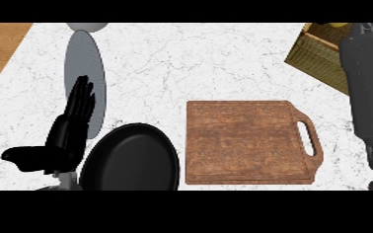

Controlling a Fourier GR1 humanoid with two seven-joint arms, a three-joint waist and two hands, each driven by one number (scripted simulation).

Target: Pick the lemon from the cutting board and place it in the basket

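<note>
Left hand [69, 123] rests fingers straight beside black pan [131, 160]; right forearm [359, 79] crosses basket [317, 54], its hand unseen.

We see our left hand [65, 133] as glossy black, with slender segmented fingers and a thick thumb, on a pale grey wrist. Our right forearm [359, 84] is a long dark grey shaft.

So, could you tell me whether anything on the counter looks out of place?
Nothing looks spilled or damaged. The brown wooden cutting board lies bare, and a yellow object, possibly the lemon, shows at the woven basket, which sits askew at the top right.
</note>
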